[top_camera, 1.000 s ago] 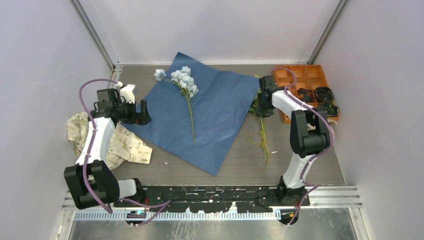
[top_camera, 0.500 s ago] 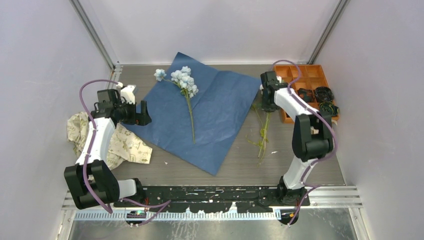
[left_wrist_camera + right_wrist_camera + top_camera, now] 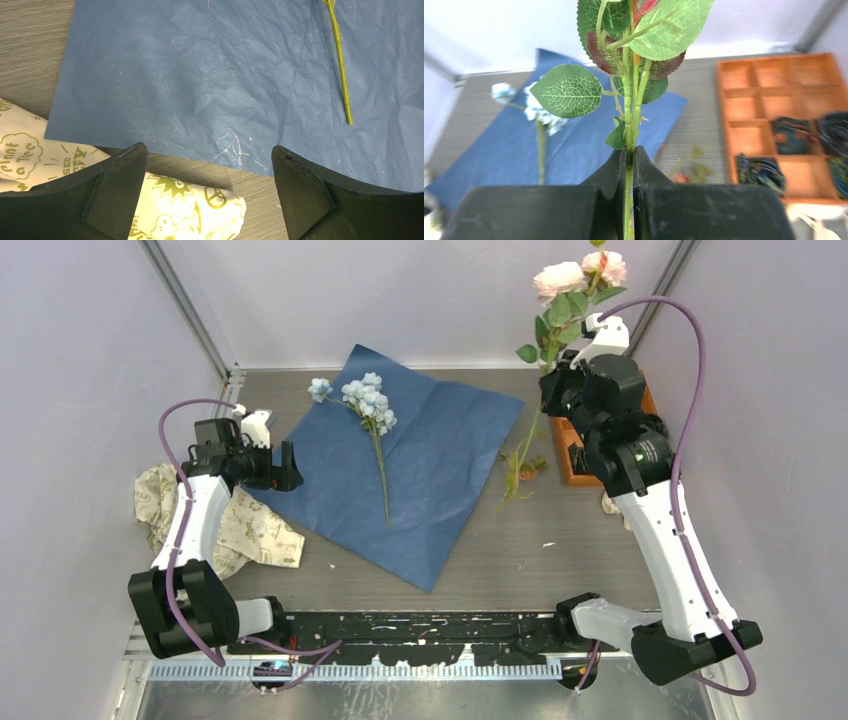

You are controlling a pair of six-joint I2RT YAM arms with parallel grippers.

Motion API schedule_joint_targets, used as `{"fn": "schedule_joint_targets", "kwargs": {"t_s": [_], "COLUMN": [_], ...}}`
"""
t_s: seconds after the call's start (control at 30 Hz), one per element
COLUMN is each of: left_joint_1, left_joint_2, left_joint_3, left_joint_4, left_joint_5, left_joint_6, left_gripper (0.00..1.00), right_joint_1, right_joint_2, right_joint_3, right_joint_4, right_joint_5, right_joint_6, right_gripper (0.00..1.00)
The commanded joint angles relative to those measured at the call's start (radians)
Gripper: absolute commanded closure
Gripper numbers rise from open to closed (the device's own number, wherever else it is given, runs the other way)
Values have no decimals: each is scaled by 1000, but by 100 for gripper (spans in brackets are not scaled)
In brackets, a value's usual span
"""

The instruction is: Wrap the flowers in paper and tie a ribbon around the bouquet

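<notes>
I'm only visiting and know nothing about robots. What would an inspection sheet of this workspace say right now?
Surface: grey wood-grain table.
Job's things: dark blue paper lies flat; pale blue flower stem lies on it; pink-white flower stems held up in the air; ribbon, dark coils in the orange tray.
Clutter: cream printed cloth beside the paper; orange tray.
Grippers: left fingers open above the paper's edge; right fingers shut on the pink-white flower stems.
Cables: purple cables loop off both arms.
Surroundings: pale walls on three sides.

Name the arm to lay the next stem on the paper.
Right: the right end effector grips the pink-white artificial flowers beside the dark blue paper sheet; the left end effector is open, empty.
</notes>
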State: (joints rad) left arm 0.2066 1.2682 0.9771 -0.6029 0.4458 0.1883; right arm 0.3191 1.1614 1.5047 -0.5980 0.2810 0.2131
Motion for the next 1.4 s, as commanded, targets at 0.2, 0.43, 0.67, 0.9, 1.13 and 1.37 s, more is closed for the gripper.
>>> {"fn": "schedule_joint_targets", "kwargs": {"t_s": [0.2,0.43,0.67,0.9,1.13,1.37], "left_joint_1": [-65,-503,-746,-777,-777,-757], "left_joint_2": [-3,76,310,388,353,320], "left_joint_3": [174,405,510,509,484,457], "left_joint_4": [-144,-62,49,191,205,201], "left_joint_5": [311,398,344,306,242,151], "left_joint_6": [41,-128,-238,-341,-403,-411], "left_gripper": [11,4,0,40,100,100], "right_joint_1": [250,302,315,315,296,79], "right_joint_2": [80,193,196,171,145,-131], "right_joint_3": [-20,-117,-228,-312,-260,-535], "right_joint_4": [218,429,532,592,347,280], "right_joint_5": [-346,-407,-312,-238,-182,-265], "right_joint_6": [-12,167,314,408,295,391], "right_gripper": [99,99,99,99,68,39]}}
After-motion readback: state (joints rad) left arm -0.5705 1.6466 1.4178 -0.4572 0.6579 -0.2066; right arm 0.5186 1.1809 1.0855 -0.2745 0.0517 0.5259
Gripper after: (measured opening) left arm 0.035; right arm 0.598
